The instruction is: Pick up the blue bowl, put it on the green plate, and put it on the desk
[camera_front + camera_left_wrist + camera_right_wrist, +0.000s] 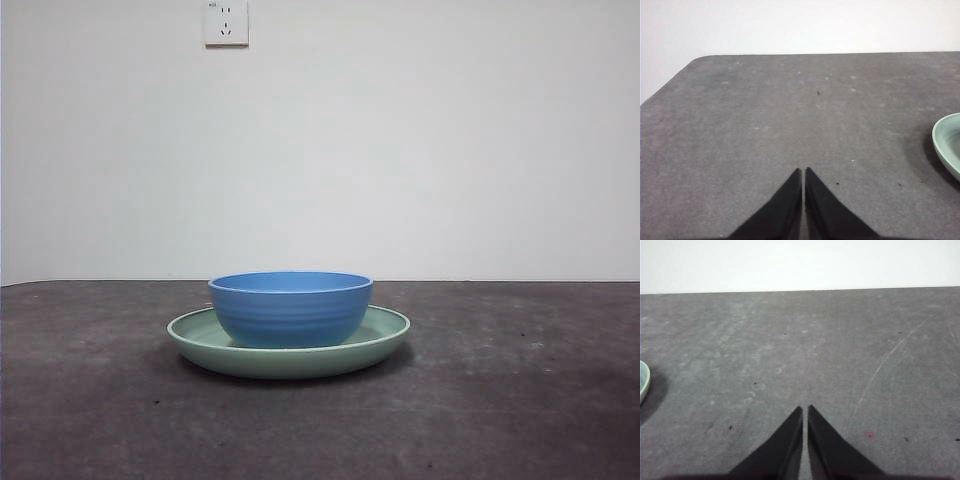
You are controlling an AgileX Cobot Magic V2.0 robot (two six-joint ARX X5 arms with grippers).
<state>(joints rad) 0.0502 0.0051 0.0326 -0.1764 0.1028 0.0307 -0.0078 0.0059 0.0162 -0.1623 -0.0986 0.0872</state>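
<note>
The blue bowl stands upright in the middle of the green plate, which lies on the desk in the front view. Neither arm shows in the front view. My left gripper is shut and empty above bare desk, with the plate's rim off to one side. My right gripper is shut and empty above bare desk, with a sliver of the plate's rim at the picture's edge. The bowl is out of view in both wrist views.
A white wall with a socket stands behind the desk. The desk's far edge and a rounded corner show in the left wrist view. Faint scratches mark the desk in the right wrist view.
</note>
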